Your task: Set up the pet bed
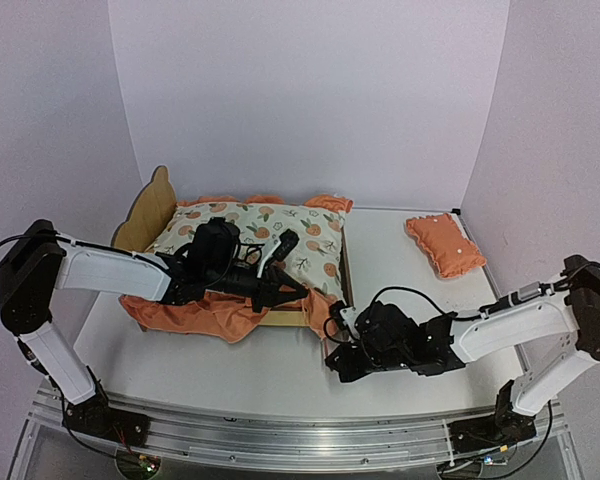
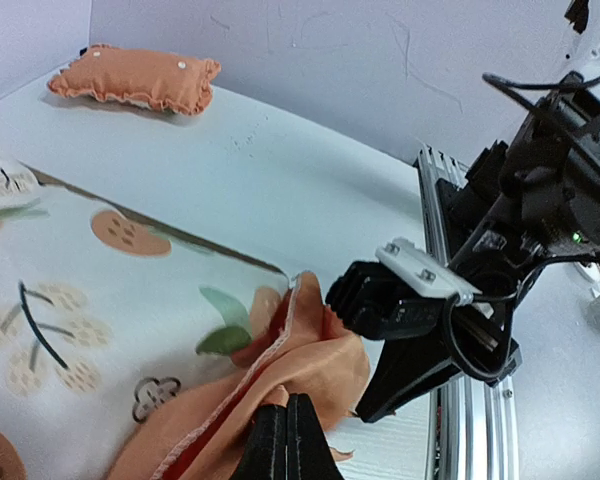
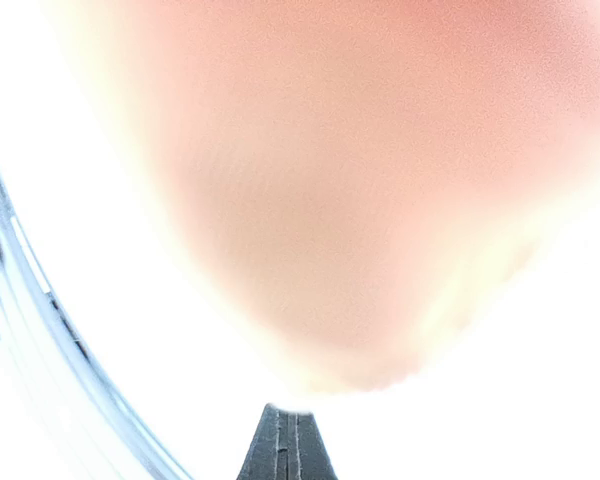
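Over at the table's left rear, the pet bed (image 1: pixel 145 215), topped with the mattress pad (image 1: pixel 270 225). Pinching its orange ruffle with the left gripper (image 2: pixel 286 440), clenched tight. Clenched too, the right gripper (image 3: pixel 285 445) alongside; on cloth or not, can't tell.

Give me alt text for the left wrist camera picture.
The left gripper, shut, pinches the orange ruffle of the orange-print mattress pad. The right gripper, also shut, meets the same corner. A small orange pillow lies on the white table beyond.
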